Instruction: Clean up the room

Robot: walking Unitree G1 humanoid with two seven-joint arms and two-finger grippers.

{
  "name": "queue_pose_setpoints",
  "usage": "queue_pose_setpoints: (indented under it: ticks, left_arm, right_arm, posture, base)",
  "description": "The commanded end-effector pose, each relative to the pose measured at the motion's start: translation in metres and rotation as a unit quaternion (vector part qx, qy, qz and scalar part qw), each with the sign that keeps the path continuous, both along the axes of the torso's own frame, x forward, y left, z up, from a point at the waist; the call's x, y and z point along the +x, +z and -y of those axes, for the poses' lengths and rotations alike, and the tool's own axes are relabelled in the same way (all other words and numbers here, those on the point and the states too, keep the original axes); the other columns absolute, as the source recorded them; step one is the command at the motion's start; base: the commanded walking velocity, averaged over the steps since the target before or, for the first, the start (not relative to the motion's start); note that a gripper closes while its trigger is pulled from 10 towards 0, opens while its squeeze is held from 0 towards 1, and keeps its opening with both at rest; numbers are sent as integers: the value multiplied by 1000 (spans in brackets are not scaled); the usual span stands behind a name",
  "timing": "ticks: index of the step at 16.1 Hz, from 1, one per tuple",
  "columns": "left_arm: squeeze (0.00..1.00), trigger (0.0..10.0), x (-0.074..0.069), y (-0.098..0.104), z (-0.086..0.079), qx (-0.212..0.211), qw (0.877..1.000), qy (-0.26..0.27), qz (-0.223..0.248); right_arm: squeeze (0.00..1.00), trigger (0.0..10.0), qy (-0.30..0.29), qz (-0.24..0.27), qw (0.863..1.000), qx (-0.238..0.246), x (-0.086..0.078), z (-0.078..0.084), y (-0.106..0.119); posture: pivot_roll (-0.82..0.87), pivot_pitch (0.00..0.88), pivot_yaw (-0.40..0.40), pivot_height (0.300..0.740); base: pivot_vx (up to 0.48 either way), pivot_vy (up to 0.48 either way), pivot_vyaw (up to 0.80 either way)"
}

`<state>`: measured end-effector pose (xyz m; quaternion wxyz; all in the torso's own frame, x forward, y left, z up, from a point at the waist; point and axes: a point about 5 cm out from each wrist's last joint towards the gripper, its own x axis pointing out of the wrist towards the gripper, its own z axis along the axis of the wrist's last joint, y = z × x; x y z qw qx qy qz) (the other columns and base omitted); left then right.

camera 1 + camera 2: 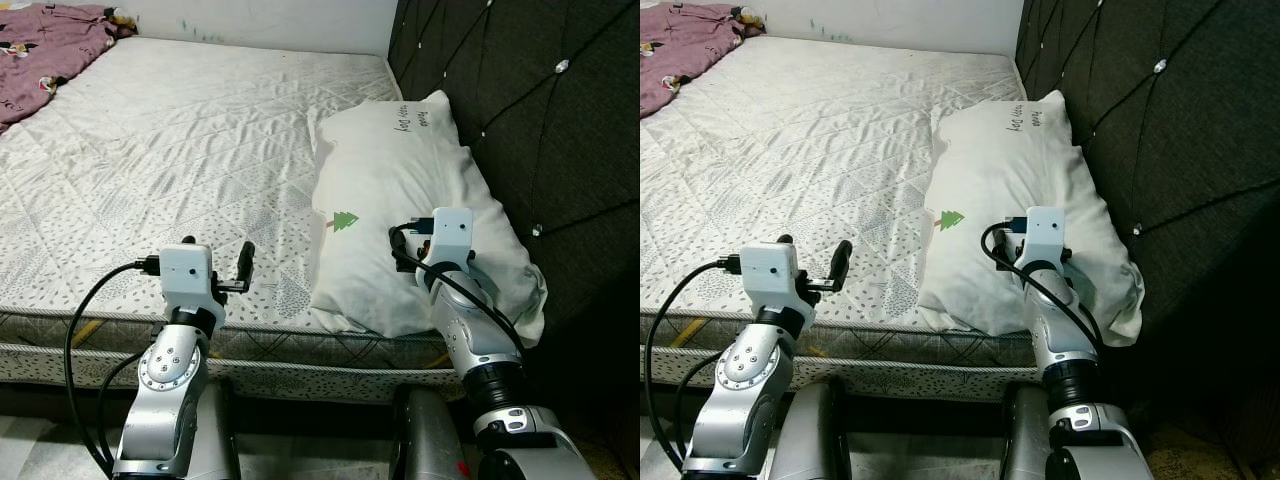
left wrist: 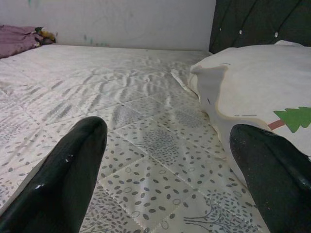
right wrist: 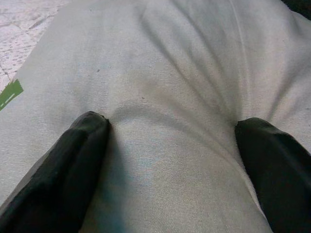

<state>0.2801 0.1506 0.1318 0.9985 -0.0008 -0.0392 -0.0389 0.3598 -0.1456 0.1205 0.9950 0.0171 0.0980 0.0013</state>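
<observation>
A white pillow (image 1: 400, 190) with a small green tree print (image 1: 345, 221) lies on the right side of the mattress (image 1: 180, 150), against the dark headboard. My right gripper (image 3: 173, 121) is open, and both black fingertips rest on the pillow's fabric near its front half. My left gripper (image 1: 218, 248) is open over the mattress near the front edge, a little left of the pillow, with nothing between its fingers. A crumpled purple blanket (image 1: 50, 45) lies at the far left corner of the bed.
The dark tufted headboard (image 1: 540, 120) rises along the right side. A white wall (image 1: 260, 18) closes the far end of the bed. The mattress's front edge (image 1: 100, 330) runs just ahead of my arms.
</observation>
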Motion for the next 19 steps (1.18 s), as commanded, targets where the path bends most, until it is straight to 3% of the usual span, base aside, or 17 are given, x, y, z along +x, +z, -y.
queue_pose_setpoints:
  ticks: [1, 2, 3, 4, 7, 12, 19]
  left_arm:
    - [0, 10000, 1, 2, 0, 2, 1000, -2, 1]
    - [0, 10000, 1, 2, 0, 1, 1000, -2, 1]
    - [0, 10000, 15, 16, -1, -4, 999, 12, 41]
    - [0, 10000, 20, 22, -4, -6, 998, 21, 58]
    - [0, 10000, 12, 14, -7, -6, 999, 27, 46]
    - [0, 10000, 7, 8, 7, -12, 999, 1, 37]
    - [0, 10000, 2, 2, 4, -9, 1000, 0, 22]
  right_arm:
    - [1000, 10000, -8, -63, 998, 7, -9, 3, -27]
    - [1000, 10000, -6, -63, 998, 1, -6, 3, -27]
    - [0, 10000, 24, 124, 990, 61, 1, -16, 36]
    - [0, 10000, 35, 199, 976, 78, -3, -22, 61]
    - [0, 10000, 40, 199, 976, 77, -8, -21, 54]
    - [0, 10000, 32, 215, 973, 76, -14, -17, 57]
    - [0, 10000, 17, 216, 974, 73, -18, -13, 56]
  posture:
    - [49, 21, -45, 499]
    - [46, 16, -44, 499]
    - [15, 0, -22, 499]
    - [21, 0, -27, 499]
    - [13, 0, -29, 522]
    - [-2, 0, -12, 581]
    - [-5, 0, 4, 660]
  base:
    - [0, 0, 0]
    - [0, 0, 0]
    - [0, 0, 0]
    - [0, 0, 0]
    - [0, 0, 0]
    - [0, 0, 0]
    - [0, 0, 0]
